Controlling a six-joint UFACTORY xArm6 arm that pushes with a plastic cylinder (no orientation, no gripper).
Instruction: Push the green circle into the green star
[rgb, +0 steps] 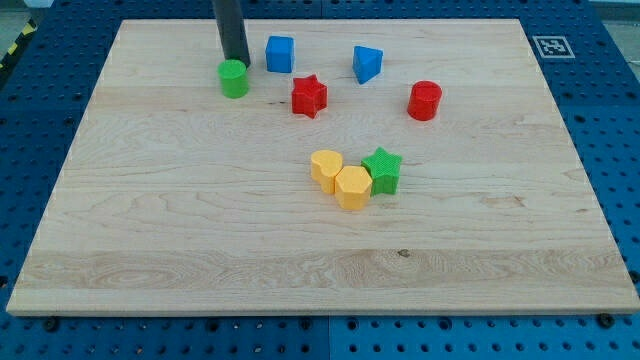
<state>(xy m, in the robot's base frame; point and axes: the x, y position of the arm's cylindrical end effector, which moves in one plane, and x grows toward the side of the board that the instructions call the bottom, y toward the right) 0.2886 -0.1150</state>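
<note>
The green circle (234, 78) sits near the board's top left. The green star (383, 169) sits near the board's middle, touching a yellow hexagon block (352, 187). My tip (237, 62) is the lower end of the dark rod that comes down from the view's top. It stands just behind the green circle, at its top edge, seemingly touching it. The green star lies far to the lower right of the circle and the tip.
A blue cube (280, 54), a red star (309, 96), a blue triangular block (367, 64) and a red cylinder (425, 101) lie along the board's top. A second yellow block (326, 168) touches the hexagon. The wooden board (150, 240) rests on a blue pegboard table.
</note>
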